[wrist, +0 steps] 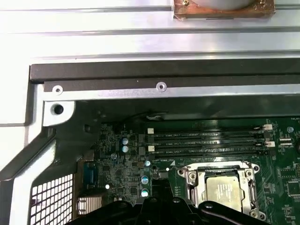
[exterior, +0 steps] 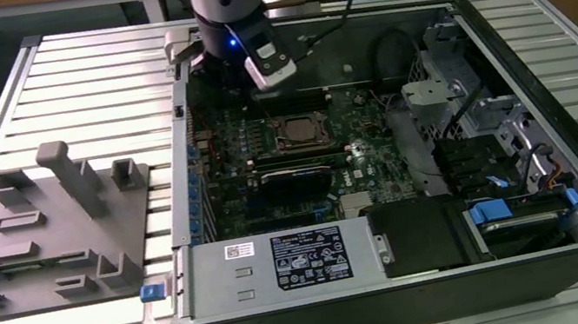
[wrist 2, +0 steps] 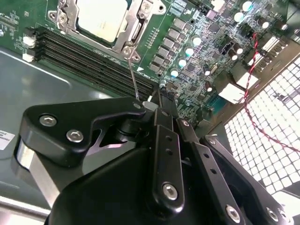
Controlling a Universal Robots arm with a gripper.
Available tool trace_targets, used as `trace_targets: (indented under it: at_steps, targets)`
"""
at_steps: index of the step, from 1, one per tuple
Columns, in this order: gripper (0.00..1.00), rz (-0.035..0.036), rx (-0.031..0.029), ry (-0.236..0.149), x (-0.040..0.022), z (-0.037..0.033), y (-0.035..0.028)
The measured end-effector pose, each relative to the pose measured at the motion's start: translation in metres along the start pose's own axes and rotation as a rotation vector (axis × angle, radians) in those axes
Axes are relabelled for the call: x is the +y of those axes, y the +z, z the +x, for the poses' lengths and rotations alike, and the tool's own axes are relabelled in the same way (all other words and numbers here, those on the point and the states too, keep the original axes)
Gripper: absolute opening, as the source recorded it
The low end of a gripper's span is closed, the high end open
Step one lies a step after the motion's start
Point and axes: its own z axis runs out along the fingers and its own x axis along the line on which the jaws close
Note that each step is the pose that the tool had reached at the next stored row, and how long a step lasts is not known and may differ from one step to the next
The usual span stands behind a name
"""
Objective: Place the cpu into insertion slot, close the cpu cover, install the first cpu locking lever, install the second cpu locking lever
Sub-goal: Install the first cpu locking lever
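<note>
We see the hand (wrist 2: 157, 96) as a set of matte black linkage bars held with bright hex screws. Its two fingers are drawn together into one narrow tip with no gap showing, and nothing is visibly clamped between them.

Just beside that tip stands the locking lever (wrist 2: 132, 75), a thin bright steel wire. It slants from a corner of the socket toward the hand. We cannot tell whether its free end touches the fingers.

Near the hand, a little beyond the fingertips, sits the insertion slot (exterior: 277, 137). It is a square socket with a silvery rim, set into the green circuit board (wrist 2: 165, 29).

The cpu (wrist 2: 101, 18) lies flat inside the slot, its dull silvery-tan top smooth and square with rounded corners. The cpu cover (wrist 2: 137, 26) is a thin stamped metal frame with a large window, and it lies down around the chip.

Between the socket and the hand in the second wrist view run long, narrow black memory slots (wrist 2: 89, 58), ribbed along their length. On the hand's far side the board is crowded with small grey blocks and shiny round capacitor tops.

A white perforated metal grille (wrist 2: 276, 117) closes the case wall near the hand.

In the exterior view the glossy grey arm (exterior: 227, 5) reaches down into the open black computer case (exterior: 409, 314). The case lies on a ribbed aluminium counter (exterior: 74, 74).

Well apart from the hand, on the exterior view's left, rests a flat grey tray (exterior: 56, 245) with blocky posts.
</note>
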Motion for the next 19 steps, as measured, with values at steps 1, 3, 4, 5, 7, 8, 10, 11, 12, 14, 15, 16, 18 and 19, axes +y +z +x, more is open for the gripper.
trace_targets:
  at_steps: [1, 3, 4, 5, 7, 8, 10, 11, 12, 14, 15, 16, 18, 19]
  targets:
    - [0.10, -0.0005, 0.0001, 0.000, -0.0001, 0.0004, 0.0003]
    - [0.10, -0.0099, 0.0005, 0.000, -0.0002, 0.0015, 0.0004]
    - [0.10, -0.0197, 0.0010, 0.000, -0.0002, 0.0022, 0.0004]
    - [0.10, -0.0298, 0.0016, 0.001, -0.0002, 0.0028, 0.0004]
    - [0.10, -0.0462, 0.0025, 0.001, -0.0003, 0.0036, 0.0004]
    - [0.10, -0.0568, 0.0030, 0.001, -0.0003, 0.0039, 0.0005]
    - [0.10, -0.0773, 0.0040, 0.002, -0.0006, 0.0043, 0.0006]
    - [0.10, -0.0824, 0.0043, 0.002, -0.0007, 0.0044, 0.0010]
    - [0.10, -0.0845, 0.0042, 0.002, -0.0009, 0.0044, 0.0017]
    - [0.10, -0.0856, 0.0044, 0.002, -0.0012, 0.0045, 0.0029]
    - [0.10, -0.0857, 0.0045, 0.002, -0.0013, 0.0045, 0.0035]
    - [0.10, -0.0856, 0.0046, 0.002, -0.0014, 0.0044, 0.0039]
    - [0.10, -0.0855, 0.0047, 0.002, -0.0015, 0.0044, 0.0043]
    - [0.10, -0.0857, 0.0046, 0.002, -0.0015, 0.0040, 0.0046]
